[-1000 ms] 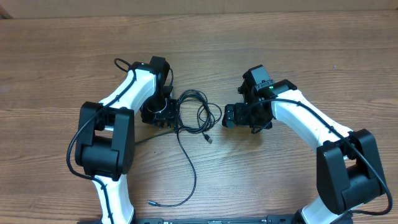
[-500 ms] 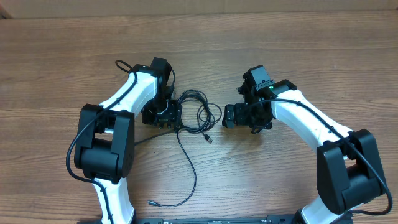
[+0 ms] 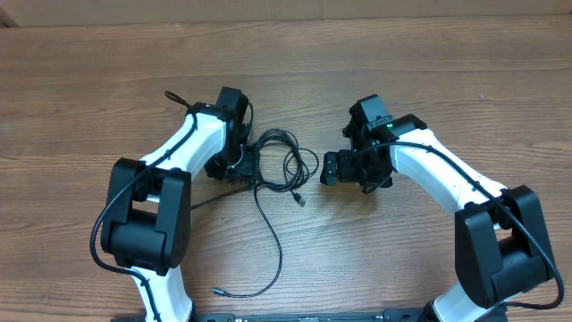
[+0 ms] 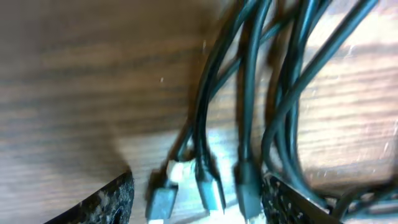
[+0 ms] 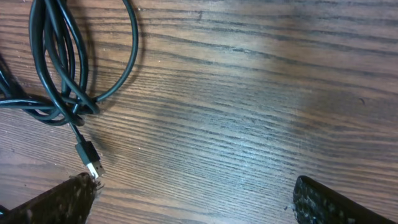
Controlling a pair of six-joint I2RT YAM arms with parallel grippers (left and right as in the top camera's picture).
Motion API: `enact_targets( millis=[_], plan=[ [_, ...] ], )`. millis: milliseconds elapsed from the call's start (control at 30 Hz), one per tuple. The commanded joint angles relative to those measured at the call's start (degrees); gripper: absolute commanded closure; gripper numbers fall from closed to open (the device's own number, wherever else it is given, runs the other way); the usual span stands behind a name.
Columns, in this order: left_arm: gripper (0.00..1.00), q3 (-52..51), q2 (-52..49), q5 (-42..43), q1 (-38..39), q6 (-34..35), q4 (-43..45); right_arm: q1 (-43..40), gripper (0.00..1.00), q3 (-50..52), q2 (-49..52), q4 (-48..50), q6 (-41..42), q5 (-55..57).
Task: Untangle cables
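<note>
The cables (image 3: pixel 284 154) are thin black cords looped in a tangle on the wooden table between the two arms. One long strand (image 3: pixel 273 234) trails toward the front and ends in a plug (image 3: pixel 217 292). My left gripper (image 3: pixel 241 168) is at the tangle's left edge. In the left wrist view its jaws stand apart around three plug ends (image 4: pixel 205 186), and the cords (image 4: pixel 249 93) run away from them. My right gripper (image 3: pixel 328 167) is open just right of the tangle, over bare wood. A silvery-tipped plug (image 5: pixel 89 155) lies by its left finger (image 5: pixel 62 202).
The thicker black wires of the arms run along the white links. The left arm's base (image 3: pixel 204 316) and the right arm's base (image 3: pixel 505 237) stand at the front corners. The wooden table (image 3: pixel 295 72) stretches behind the arms.
The left arm has shifted slightly, bringing its gripper closer into the tangle's left edge. The right arm and the cables have not visibly moved.
</note>
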State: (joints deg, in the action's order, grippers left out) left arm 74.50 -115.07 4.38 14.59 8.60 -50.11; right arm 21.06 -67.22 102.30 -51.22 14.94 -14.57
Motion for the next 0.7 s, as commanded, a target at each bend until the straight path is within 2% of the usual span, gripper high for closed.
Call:
enact_targets(
  millis=[0, 200, 367, 533, 667],
  plan=[
    [0.28, -4.3, -7.9, -12.4, -0.7, -0.9, 5.3, 0.6, 0.0, -0.2, 0.4, 0.0, -0.5, 0.6],
    [0.3, -4.2, -7.9, -16.7, -0.8, -0.9, 11.2, 2.6, 0.0, -0.2, 0.4, 0.9, -0.4, 0.6],
    [0.3, -4.2, -7.9, -20.5, -1.3, -0.9, 12.5, 4.6, 0.0, -0.2, 0.4, 3.3, -0.5, 0.6],
    [0.23, -4.2, -7.9, -18.0, -2.7, -1.6, 11.8, 7.1, 0.0, -0.2, 0.4, 6.7, -0.5, 0.9],
    [0.22, -4.2, -7.9, -16.3, -3.9, -1.6, 12.5, 9.6, 0.0, -0.2, 0.4, 8.9, -0.5, 4.4]
  ],
)
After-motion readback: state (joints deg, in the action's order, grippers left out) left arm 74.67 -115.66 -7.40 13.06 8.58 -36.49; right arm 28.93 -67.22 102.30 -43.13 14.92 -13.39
